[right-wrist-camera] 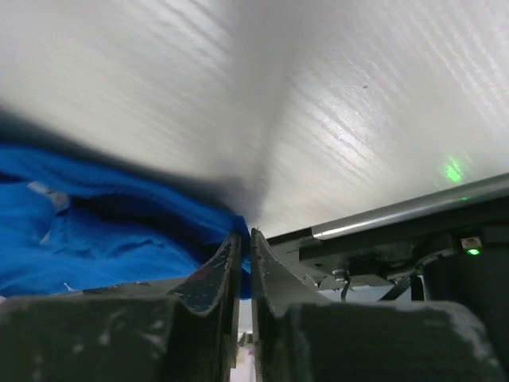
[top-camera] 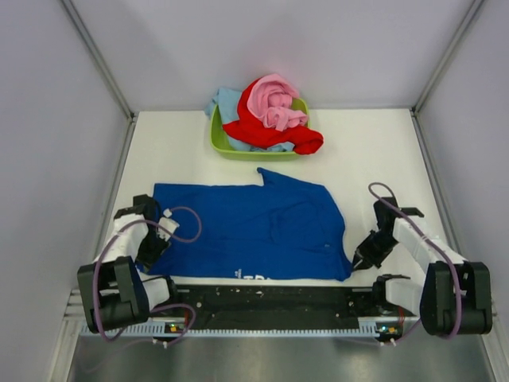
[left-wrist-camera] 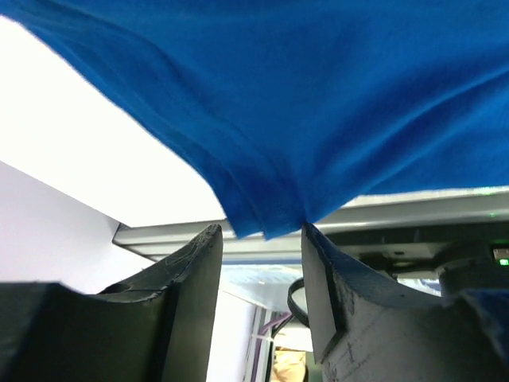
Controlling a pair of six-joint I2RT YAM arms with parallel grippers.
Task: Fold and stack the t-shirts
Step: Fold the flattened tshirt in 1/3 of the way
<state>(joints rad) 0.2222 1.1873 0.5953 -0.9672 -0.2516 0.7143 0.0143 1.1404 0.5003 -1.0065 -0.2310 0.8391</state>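
- Closest in, along the near edge of the table [top-camera: 382, 159], both arms reach forward; everything below is placed from the lime green tub [top-camera: 254, 153].
- Royal blue t-shirt [top-camera: 254, 231]: spread nearly flat on my side of the tub and apart from it. One flap pokes toward the tub, and white lettering [top-camera: 250, 276] shows at the hem farthest from it.
- Right gripper [right-wrist-camera: 245, 237]: it sits at the shirt corner farthest from the tub, on the right. Its fingers are pressed together, and blue shows in the slit between them, so I judge it a thin pinch on the shirt.
- Left gripper [left-wrist-camera: 262, 232]: it is at the shirt's left edge. The fingers stand apart with a bunched fold of blue cloth between the tips. I cannot tell whether they are squeezing it or only straddling it.
- Red t-shirt [top-camera: 266, 131], pink t-shirt [top-camera: 274, 99] and light blue t-shirt [top-camera: 225, 102]: heaped in the tub, with the red one draped over the rim on the blue shirt's side.
- What worries me:
  - The right pinch holds very little cloth and could slip once the shirt's weight comes on.
  - If the left side is not truly held, lifting would raise one side only and skew the fold.
  - The left arm's purple cable [top-camera: 187, 227] loops over the shirt and could snag or drag it.
  - Carrying the fold far toward the tub could catch the hanging red cloth.
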